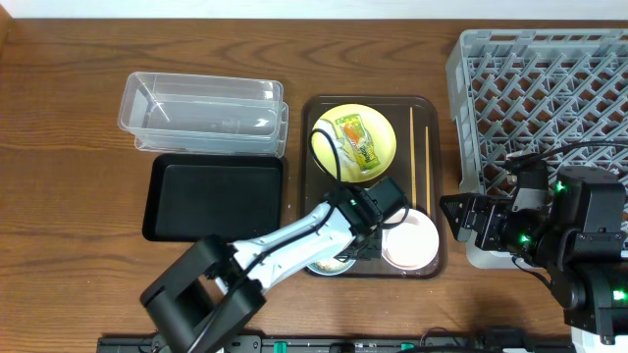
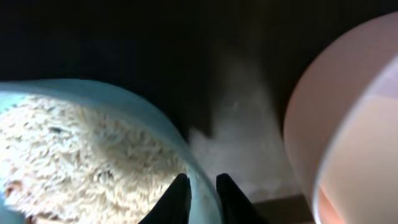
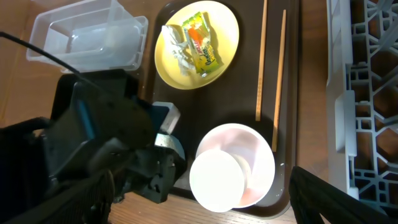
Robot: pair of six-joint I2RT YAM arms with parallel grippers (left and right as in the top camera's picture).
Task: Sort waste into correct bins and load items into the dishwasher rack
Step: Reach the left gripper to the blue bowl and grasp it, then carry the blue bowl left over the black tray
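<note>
Left gripper [image 2: 204, 194] pinches the rim of the light blue bowl [image 2: 112, 92] holding rice grains [image 2: 74, 149], pinkish-white bowl [image 2: 336, 124] just beside. Right gripper [image 1: 451, 218] hovers spread near the edge of the brown tray [image 1: 437, 157].

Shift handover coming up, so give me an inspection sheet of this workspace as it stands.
Surface: wooden table, brown serving tray on it.
Job's things: wrapper on yellow plate; chopsticks, pinkish bowl, blue bowl of rice on that tray; clear tub, black tray, rack look empty.
Clutter: nothing seen.
Grippers: left gripper astride blue bowl's rim, grip unclear; right gripper open at serving tray's right edge.
Cables: black cable loops over plate.
Surroundings: pale wall behind table.
</note>
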